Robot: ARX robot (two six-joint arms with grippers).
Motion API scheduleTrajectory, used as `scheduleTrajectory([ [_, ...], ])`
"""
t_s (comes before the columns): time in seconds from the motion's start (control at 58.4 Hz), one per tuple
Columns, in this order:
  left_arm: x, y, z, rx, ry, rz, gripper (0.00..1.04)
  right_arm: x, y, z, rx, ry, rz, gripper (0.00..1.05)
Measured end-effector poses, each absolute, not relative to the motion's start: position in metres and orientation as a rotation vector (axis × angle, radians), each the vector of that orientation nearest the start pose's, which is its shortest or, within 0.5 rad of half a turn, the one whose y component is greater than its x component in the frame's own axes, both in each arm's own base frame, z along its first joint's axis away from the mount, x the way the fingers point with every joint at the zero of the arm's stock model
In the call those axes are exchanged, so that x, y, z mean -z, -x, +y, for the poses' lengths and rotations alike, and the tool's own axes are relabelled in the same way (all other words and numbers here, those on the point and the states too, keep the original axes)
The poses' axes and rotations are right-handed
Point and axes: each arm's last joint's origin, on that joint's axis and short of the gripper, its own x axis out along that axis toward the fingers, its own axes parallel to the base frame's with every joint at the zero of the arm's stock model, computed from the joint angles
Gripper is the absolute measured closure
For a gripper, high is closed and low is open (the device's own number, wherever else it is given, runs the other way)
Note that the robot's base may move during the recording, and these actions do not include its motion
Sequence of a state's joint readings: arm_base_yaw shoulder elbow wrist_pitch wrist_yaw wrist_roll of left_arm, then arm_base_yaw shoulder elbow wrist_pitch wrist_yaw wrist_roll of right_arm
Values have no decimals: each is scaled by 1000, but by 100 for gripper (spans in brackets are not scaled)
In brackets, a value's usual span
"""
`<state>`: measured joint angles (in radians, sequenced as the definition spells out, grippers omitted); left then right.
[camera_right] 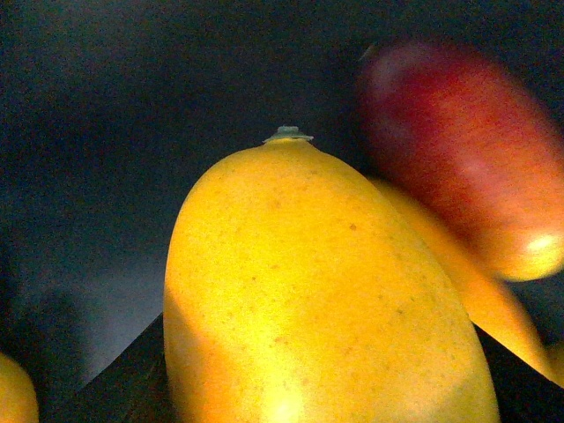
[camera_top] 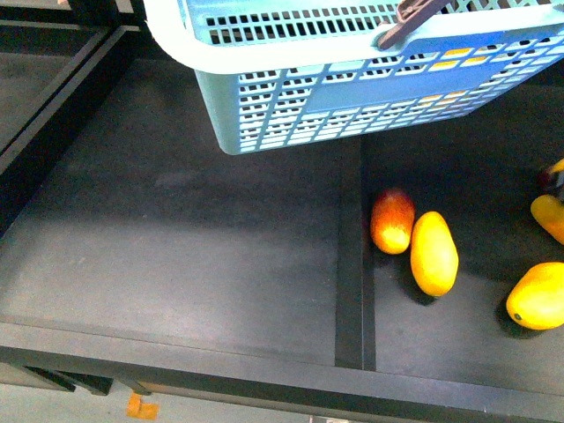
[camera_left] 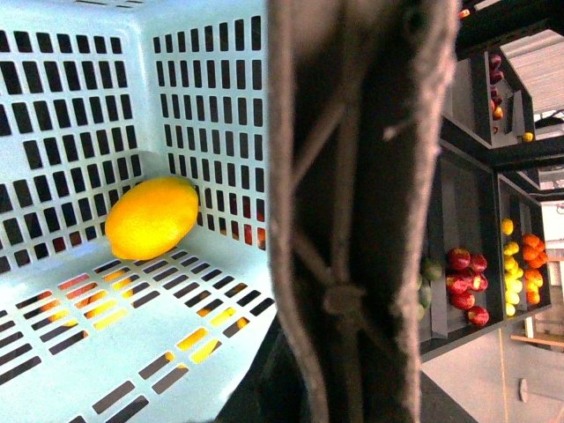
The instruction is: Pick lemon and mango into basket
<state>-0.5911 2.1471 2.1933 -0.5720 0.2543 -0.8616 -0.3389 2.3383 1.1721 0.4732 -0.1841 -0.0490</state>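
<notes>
The aqua basket (camera_top: pixel 352 97) hangs tilted over the back of the dark shelf, its brown handle (camera_top: pixel 414 16) at the top. In the left wrist view that handle (camera_left: pixel 352 220) fills the middle and hides my left gripper's fingers, which are shut on it. The yellow lemon (camera_left: pixel 152 217) lies inside the basket in a corner of its slotted floor. My right gripper (camera_right: pixel 326 388) is shut on the mango (camera_right: pixel 308 291), which fills the right wrist view between the dark fingers (camera_right: pixel 128 374). In the front view I cannot tell which fruit at the right edge it is.
A red-and-orange mango (camera_top: pixel 392 220) and a long yellow-orange fruit (camera_top: pixel 434 253) lie side by side right of the shelf divider (camera_top: pixel 352 264). Two more yellow fruits (camera_top: pixel 538 295) (camera_top: pixel 548 216) sit at the right edge. A raised lip (camera_top: pixel 264 366) runs along the front.
</notes>
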Motion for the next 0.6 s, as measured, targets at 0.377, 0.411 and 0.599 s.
scheduleTrajectory([
  [0.377, -348, -402, -278, 539, 699, 848, 100, -168, -371, -153, 73, -86, 307, 44],
  [0.411, -348, -402, -278, 539, 699, 848, 100, -180, -368, -144, 42, -77, 273, 44],
  [0.599, -348, -402, -278, 539, 699, 848, 100, -230, -362, -94, -74, -32, 113, 44],
])
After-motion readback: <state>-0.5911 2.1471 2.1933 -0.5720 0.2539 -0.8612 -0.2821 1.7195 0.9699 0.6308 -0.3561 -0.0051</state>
